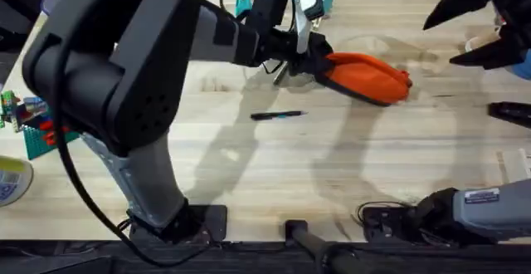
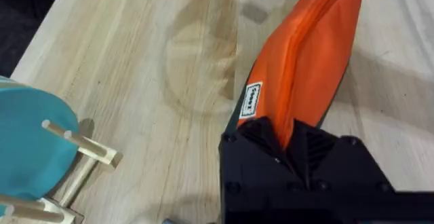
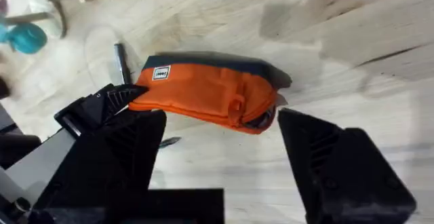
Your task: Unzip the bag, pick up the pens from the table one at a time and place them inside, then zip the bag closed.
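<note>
The orange bag (image 1: 369,76) is held above the table (image 1: 274,174) toward the back, right of centre, its zipper running along the top (image 2: 298,68). My left gripper (image 1: 309,58) is shut on the bag's left end, its black fingers (image 2: 271,153) pinching the fabric beside the white label. My right gripper (image 1: 473,29) hangs open above the table to the right of the bag (image 3: 203,91), touching nothing. A black pen (image 1: 278,115) lies loose in front of the bag. A second slim pen (image 3: 121,61) lies by the bag's left end, partly hidden by the left gripper.
A teal object (image 2: 27,149) on a pale wooden stick rack (image 2: 85,149) stands at the table's back edge behind the left gripper. Coloured bricks on a green plate (image 1: 33,129) and a tape roll (image 1: 8,178) sit at far left. Dark objects (image 1: 510,112) lie at the right edge.
</note>
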Robot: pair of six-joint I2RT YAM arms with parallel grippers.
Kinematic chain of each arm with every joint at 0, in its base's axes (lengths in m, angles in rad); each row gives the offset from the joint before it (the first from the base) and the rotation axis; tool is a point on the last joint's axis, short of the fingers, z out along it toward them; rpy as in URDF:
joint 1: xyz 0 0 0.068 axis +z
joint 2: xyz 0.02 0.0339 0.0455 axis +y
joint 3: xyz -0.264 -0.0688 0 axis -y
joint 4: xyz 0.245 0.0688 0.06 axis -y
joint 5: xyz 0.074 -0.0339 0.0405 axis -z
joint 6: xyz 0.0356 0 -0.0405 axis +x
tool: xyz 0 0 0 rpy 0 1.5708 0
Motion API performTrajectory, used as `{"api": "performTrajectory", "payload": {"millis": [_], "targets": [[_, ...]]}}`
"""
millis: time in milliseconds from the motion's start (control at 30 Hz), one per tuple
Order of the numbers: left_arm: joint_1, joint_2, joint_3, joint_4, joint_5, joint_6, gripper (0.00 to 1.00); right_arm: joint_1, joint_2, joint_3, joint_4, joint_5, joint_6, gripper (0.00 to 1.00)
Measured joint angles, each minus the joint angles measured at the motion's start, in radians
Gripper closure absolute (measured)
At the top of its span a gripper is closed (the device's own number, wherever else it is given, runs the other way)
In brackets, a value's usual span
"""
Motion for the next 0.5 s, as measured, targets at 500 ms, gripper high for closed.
{"api": "performTrajectory", "payload": {"millis": [500], "targets": [[0.0,0.0,0.0,0.0,0.0,0.0,0.958,0.0,0.024,0.002,-0.014,0.0,0.011,0.005]]}}
